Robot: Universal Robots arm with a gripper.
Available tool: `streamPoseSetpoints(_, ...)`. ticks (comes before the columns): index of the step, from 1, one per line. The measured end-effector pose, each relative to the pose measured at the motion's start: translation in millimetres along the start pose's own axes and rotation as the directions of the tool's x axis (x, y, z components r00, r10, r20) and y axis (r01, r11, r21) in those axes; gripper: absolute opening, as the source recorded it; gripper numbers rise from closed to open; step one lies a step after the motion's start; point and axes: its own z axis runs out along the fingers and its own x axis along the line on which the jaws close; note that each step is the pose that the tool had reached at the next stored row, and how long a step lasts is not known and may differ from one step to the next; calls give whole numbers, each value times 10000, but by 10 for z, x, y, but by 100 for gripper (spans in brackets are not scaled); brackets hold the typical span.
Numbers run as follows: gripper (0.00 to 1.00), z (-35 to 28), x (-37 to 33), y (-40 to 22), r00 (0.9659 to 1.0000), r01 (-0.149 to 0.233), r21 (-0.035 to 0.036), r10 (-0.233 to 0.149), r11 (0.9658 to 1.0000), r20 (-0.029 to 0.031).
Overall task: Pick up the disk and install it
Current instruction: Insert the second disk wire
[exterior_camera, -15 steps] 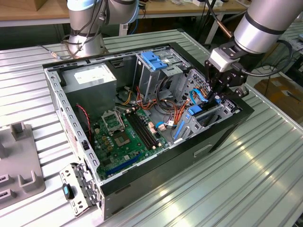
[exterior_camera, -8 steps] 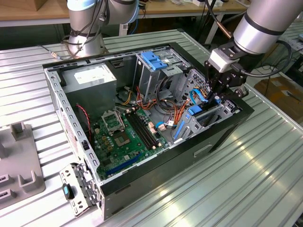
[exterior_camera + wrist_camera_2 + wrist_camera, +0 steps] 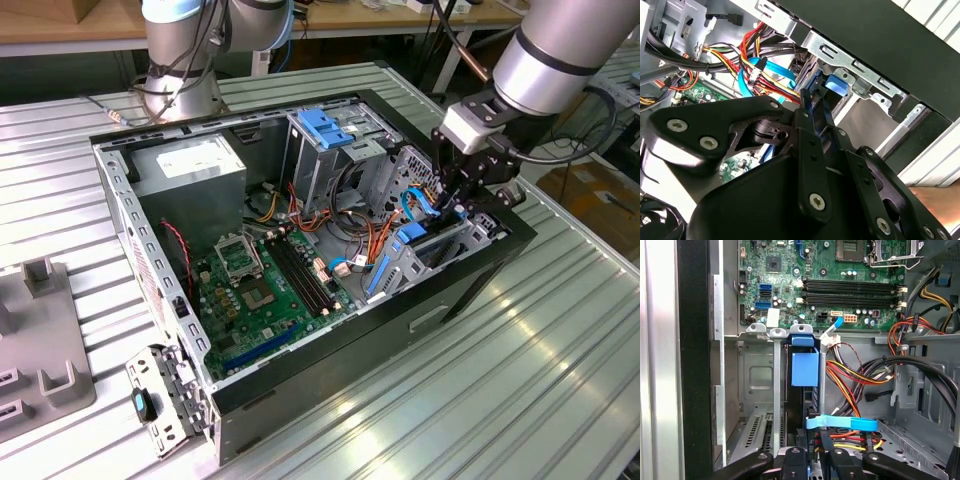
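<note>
Looking from the gripper [image 3: 455, 205] outward, we find it lowered into the open computer case [image 3: 470, 290] at the exterior view's right, its fingers [image 3: 827, 447] closed together on the disk [image 3: 805, 370]. We judge the disk is held upright on edge so its blue rails can slide between the drive bay's metal guides [image 3: 776, 370], directly beyond the fingertips, partly seated, beside the motherboard [image 3: 265, 285].

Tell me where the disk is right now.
The disk stands on edge in the metal drive bay at the open computer case's corner, on the exterior view's right, just ahead of the gripper.
</note>
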Motion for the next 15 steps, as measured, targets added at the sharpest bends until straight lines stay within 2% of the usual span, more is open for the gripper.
streamPoseSetpoints(3,24,-48,-3,-4,10000,0,0,0,10000,-1)
streamPoseSetpoints(12,24,-277,-20,-21,10000,1,3,-1,10000,0)
streamPoseSetpoints(15,24,-306,-22,-23,10000,1,3,-1,10000,-7)
